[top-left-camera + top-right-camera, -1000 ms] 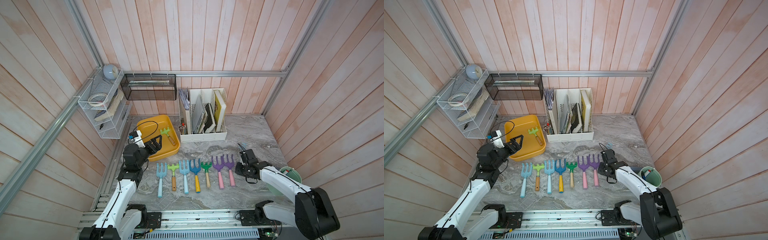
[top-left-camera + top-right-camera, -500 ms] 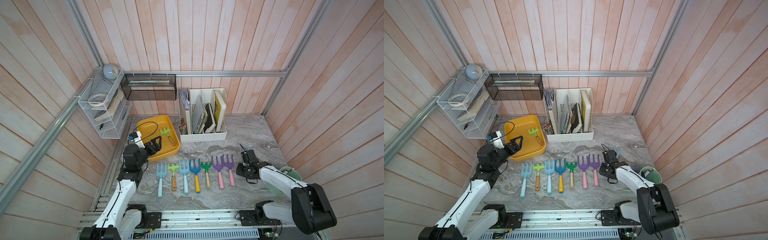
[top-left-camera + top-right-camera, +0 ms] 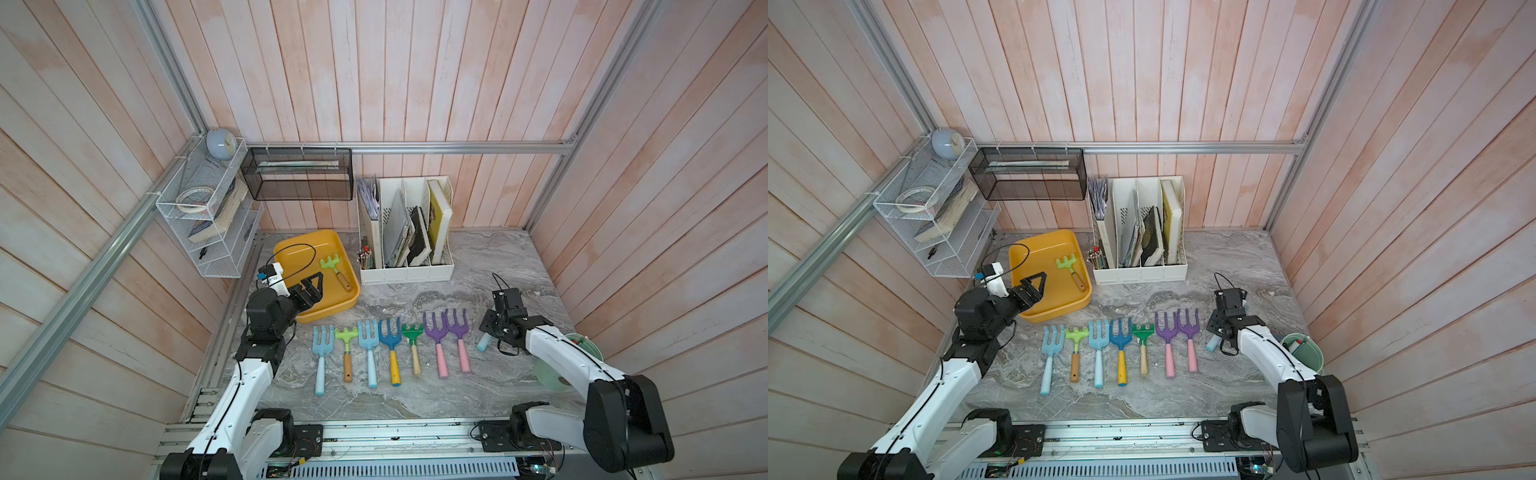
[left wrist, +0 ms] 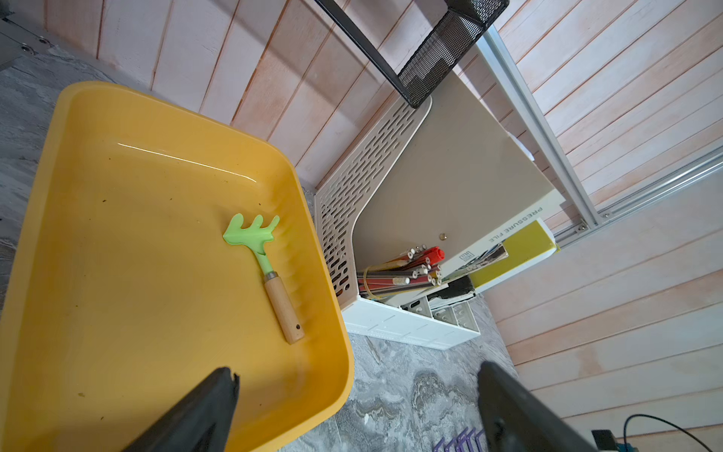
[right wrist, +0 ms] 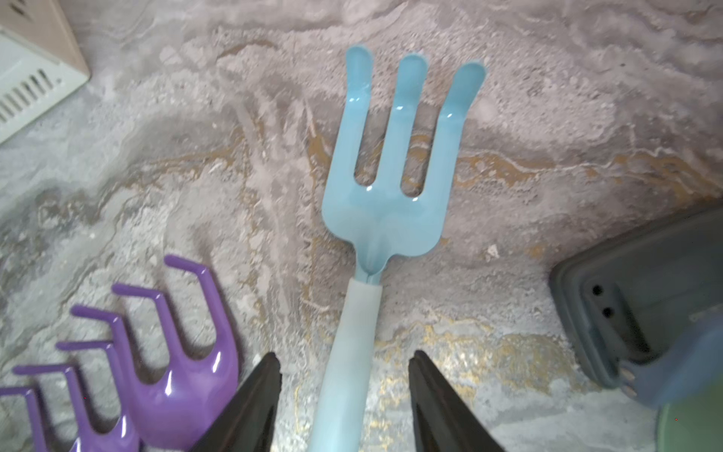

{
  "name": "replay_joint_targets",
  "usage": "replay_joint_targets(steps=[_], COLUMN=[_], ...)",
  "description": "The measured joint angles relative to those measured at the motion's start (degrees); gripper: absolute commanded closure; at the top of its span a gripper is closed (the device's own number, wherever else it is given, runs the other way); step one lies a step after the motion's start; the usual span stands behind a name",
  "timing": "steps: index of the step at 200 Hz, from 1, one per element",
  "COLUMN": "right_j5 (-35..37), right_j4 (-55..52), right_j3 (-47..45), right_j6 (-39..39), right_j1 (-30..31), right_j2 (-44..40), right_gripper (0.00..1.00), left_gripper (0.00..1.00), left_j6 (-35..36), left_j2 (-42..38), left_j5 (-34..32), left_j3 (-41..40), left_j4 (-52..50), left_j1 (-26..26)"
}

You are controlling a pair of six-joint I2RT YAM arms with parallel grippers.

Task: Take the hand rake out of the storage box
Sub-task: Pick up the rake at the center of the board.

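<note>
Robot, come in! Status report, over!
Left gripper open, at edge of yellow plastic tray. Right gripper open, astride handle of light blue fork. Green wooden-handled hand rake lies in tray, unobstructed.

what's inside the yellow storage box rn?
One light-green hand rake, wooden handle, lying flat by the storage box wall nearest the file organizer. Open left claw overhangs the near corner and hides the floor under it; nothing else visible.
</note>
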Motion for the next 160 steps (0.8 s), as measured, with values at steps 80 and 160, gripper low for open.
replay_joint_targets(steps=[80, 160], right_j5=[-1.09, -4.66], right_j4=[1.42, -2.71], right_j3=[5.62, 13.42], right_j6=[-4.09, -26.77], right_j1=[-1.60, -2.49], right_j2=[14.45, 14.03], right_gripper=[0.93, 1.00], left_gripper=[0.00, 0.00], left_j6=[0.28, 1.88], left_j2=[-0.02, -2.78], left_j5=[-1.11, -3.69], left_j3=[0.00, 0.00], left_j4=[-0.59, -3.26], left_j1=[0.72, 2.19])
